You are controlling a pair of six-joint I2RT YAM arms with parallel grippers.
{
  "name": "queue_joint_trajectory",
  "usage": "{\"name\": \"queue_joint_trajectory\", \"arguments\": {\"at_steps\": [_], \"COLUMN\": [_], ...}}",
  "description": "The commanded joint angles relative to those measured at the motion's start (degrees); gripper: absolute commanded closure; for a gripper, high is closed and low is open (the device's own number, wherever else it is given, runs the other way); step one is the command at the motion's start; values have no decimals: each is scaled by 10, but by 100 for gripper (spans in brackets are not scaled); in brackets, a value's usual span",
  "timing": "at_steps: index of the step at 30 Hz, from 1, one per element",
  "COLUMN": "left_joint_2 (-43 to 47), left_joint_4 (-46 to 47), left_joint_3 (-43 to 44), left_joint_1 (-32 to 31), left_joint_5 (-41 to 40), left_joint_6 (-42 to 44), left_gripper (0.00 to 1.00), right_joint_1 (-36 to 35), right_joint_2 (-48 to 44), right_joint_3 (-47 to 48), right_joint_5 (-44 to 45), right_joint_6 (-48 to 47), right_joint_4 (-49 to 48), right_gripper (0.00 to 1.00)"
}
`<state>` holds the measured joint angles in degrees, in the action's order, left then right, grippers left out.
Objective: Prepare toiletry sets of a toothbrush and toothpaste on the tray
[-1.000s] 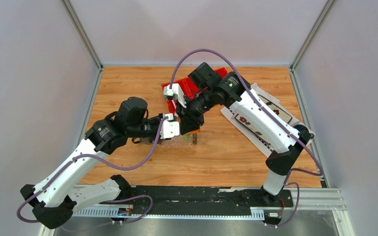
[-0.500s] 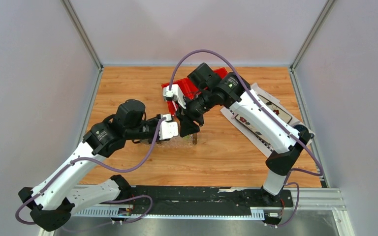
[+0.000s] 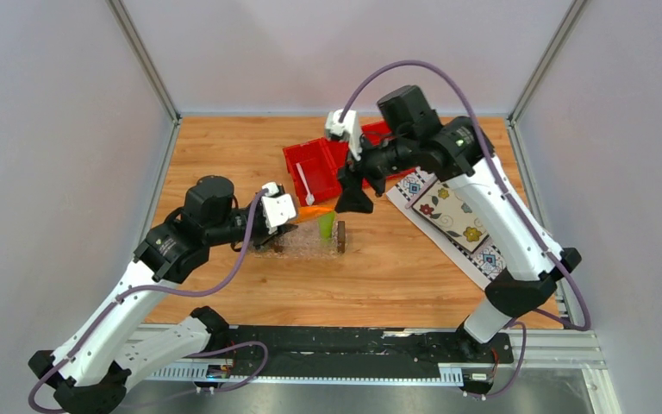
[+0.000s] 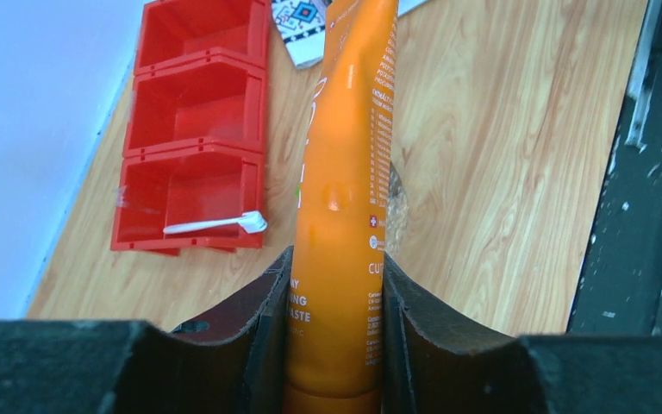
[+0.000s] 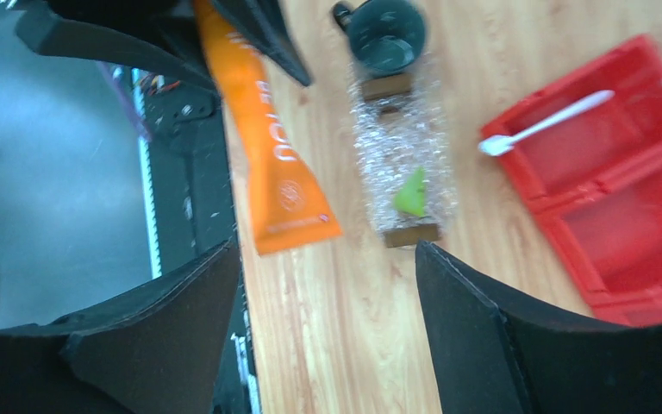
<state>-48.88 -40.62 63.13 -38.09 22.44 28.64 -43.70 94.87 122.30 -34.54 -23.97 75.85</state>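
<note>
My left gripper is shut on the orange toothpaste tube, holding it near its cap end high above the clear tray. In the left wrist view the orange tube runs straight out between the fingers. The lime green toothpaste rests in the tray by its right brown handle. Above and behind it, my right gripper hangs open with nothing between its fingers. From the right wrist I see the green tube, the tray and the orange tube. The white toothbrush lies in the red bin.
A dark mug stands just beyond the tray's far handle, under the left arm. The flower-patterned cloth lies to the right. The red bin has three compartments, with the toothbrush across the nearest. The black base rail lines the near edge.
The right gripper has opened, let go of the orange tube and risen back to the right. The left arm has drawn slightly left with the orange tube.
</note>
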Motion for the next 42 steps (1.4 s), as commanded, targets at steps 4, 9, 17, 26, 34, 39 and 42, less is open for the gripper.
{"name": "queue_joint_trajectory", "arguments": {"at_steps": [4,9,17,26,34,39,42], "left_joint_2": [1,-7,-38,-54,-60,-63,-64], "left_joint_4": [96,175,374,701,759,766,766], "left_joint_3": [29,59,70,-27,-59,-73,-80], "left_joint_1": [51,94,148,156,157,156,156], "left_joint_5": [72,138,233,279,292,292,287], "left_joint_6": [-133,-246,-523,-778,-809,-813,-810], "left_gripper": [100,100,100,100,100,100,100], "right_joint_1": [82,114,138,138,137,136,130], "right_joint_2": [-78,-126,-159,-164,-152,-140,-132], "right_joint_3": [-40,-103,-214,-257,-235,-223,-212], "right_joint_5": [-23,-63,-188,-281,-295,-289,-285], "right_joint_6": [46,73,182,349,404,429,434], "right_joint_4": [-128,-217,-387,-584,-638,-659,-665], "right_gripper": [21,20,19,19,19,19,19]}}
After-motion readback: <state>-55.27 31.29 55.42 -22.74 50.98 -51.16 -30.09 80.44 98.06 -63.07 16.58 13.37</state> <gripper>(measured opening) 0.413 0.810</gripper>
